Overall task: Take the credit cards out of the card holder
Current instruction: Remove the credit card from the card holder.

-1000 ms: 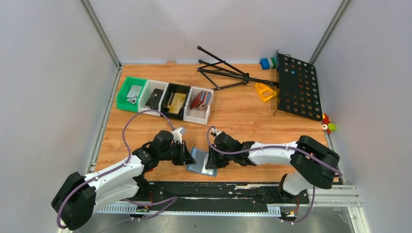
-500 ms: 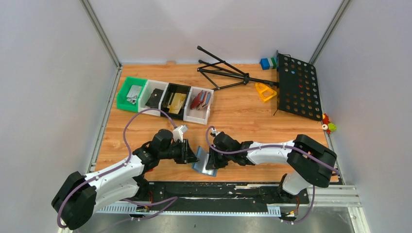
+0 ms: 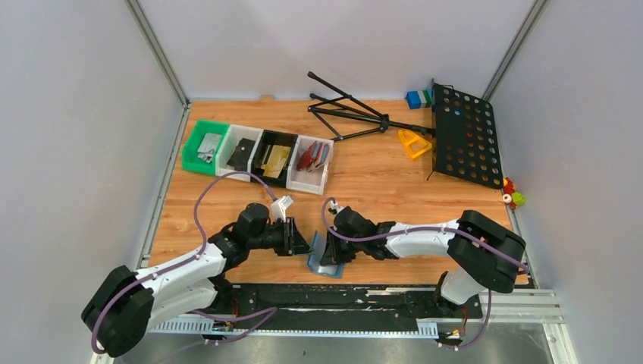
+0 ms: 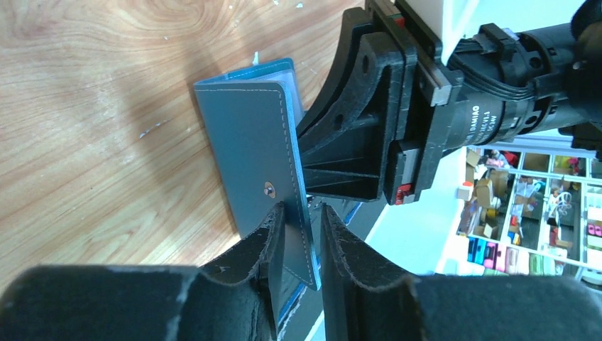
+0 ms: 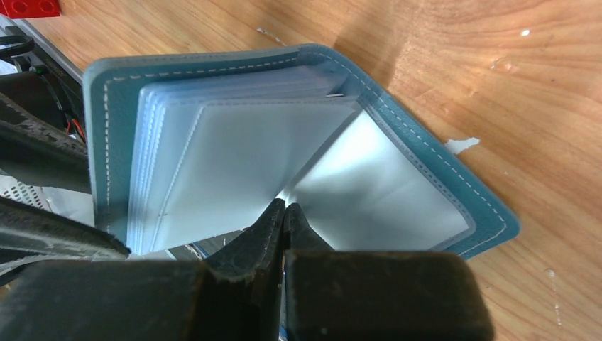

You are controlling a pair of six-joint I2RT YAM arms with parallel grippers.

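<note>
Jaws of the right gripper (image 5: 285,207) clamp an inner leaf of the limp slate-blue bifold card holder (image 3: 324,262) at six o'clock; those of the left gripper (image 4: 304,213) gape astride its seemingly firmer cover edge.

Blue card holder (image 5: 234,149), half-open, standing tilted

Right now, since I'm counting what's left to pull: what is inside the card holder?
The card holder lies open, showing a stack of clear sleeves and a shiny pocket that looks empty. No card shows plainly. Anything between the stacked sleeves is covered.
</note>
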